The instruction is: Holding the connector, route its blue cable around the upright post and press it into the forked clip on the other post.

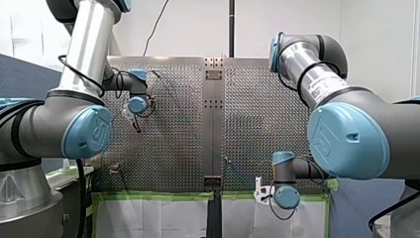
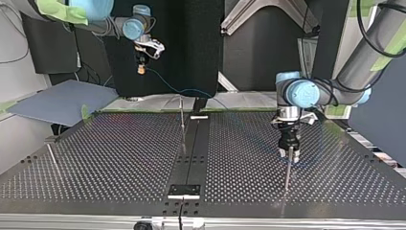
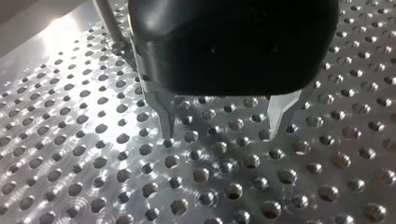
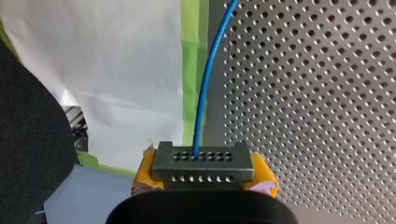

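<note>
Squarely pinched in my right gripper [image 4: 204, 175], the connector [image 4: 203, 161] hangs by the tabletop's [image 4: 303, 93] edge, its blue cable [image 4: 205, 88] running ahead; my left gripper [image 3: 224, 123] stands open above the tabletop.

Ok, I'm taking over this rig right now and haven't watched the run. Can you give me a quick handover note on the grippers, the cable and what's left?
My right gripper: shut on the connector with its yellow pads, raised by the table's edge.
My left gripper: open and empty, low over the perforated table, beside a thin post.
The blue cable leads out of the connector toward the table. It is not visibly round any post.
Done: connector grasped.
Left: routing round the post and pressing the cable into the clip. I cannot tell which post bears the fork.
</note>
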`<state>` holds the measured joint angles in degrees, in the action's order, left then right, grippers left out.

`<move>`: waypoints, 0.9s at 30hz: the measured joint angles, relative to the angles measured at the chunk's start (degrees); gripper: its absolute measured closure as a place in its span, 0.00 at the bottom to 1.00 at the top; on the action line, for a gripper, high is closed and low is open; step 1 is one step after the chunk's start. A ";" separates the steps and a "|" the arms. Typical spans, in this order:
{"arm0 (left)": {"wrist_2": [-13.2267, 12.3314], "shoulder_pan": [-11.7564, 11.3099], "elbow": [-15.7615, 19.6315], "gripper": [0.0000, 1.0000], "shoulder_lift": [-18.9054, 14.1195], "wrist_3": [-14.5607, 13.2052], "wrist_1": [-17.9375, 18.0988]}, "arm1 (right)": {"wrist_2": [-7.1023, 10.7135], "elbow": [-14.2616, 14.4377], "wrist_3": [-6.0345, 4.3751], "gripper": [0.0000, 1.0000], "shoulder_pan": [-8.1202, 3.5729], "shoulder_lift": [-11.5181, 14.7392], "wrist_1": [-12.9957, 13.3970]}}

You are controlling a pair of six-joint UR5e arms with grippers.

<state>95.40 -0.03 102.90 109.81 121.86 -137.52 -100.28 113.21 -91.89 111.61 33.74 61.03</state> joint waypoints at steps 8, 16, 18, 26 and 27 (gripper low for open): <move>0.67 2.40 0.01 0.00 0.00 -0.98 -2.83 | 2.43 -3.06 0.57 1.00 -0.02 -3.63 -1.09; 1.43 5.51 0.76 0.00 -0.04 -2.77 -6.41 | 2.89 -4.57 1.55 1.00 0.12 -5.02 -2.89; 1.47 5.73 1.36 0.00 -0.02 -3.20 -7.13 | 2.89 -4.64 1.65 1.00 0.21 -5.00 -3.12; 1.29 6.41 3.62 0.00 -0.08 -4.58 -9.98 | 2.80 -4.70 2.74 1.00 0.44 -4.63 -4.44; 1.25 6.43 3.67 0.00 -0.08 -4.61 -10.07 | 2.80 -4.71 2.80 1.00 0.45 -4.58 -4.48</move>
<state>96.66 6.40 106.57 109.73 117.26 -147.59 -97.48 108.50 -89.08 112.06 29.15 56.55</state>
